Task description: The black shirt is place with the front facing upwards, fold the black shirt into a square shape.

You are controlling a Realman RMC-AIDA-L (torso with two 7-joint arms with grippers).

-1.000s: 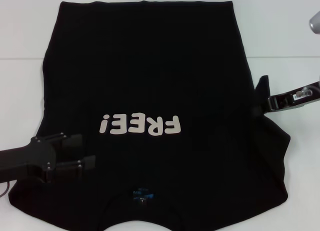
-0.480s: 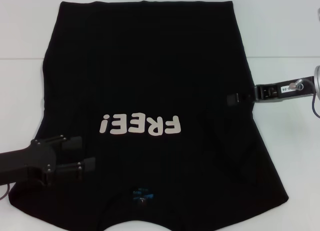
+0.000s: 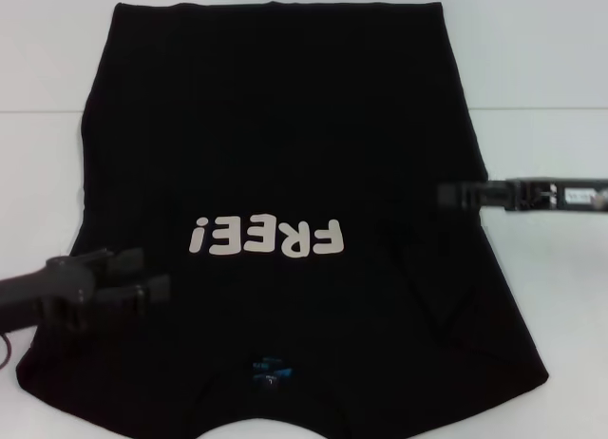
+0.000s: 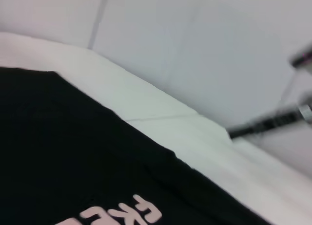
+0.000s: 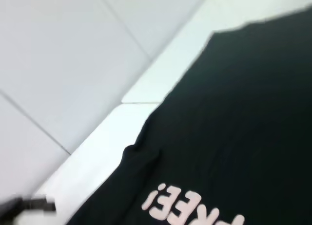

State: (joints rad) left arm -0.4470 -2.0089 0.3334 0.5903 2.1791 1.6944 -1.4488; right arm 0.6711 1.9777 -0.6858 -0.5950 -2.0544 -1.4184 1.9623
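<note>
Both sleeves now folded onto black shirt; left gripper retreating.

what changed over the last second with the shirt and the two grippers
The right sleeve of the black shirt, held up off the side by the right gripper a second ago, now lies folded in over the body. That gripper has swung inward over the shirt's right edge. The left gripper has only just begun to slide back toward the robot's left, fingers apart. The FREE! lettering and neck label have not moved.
</note>
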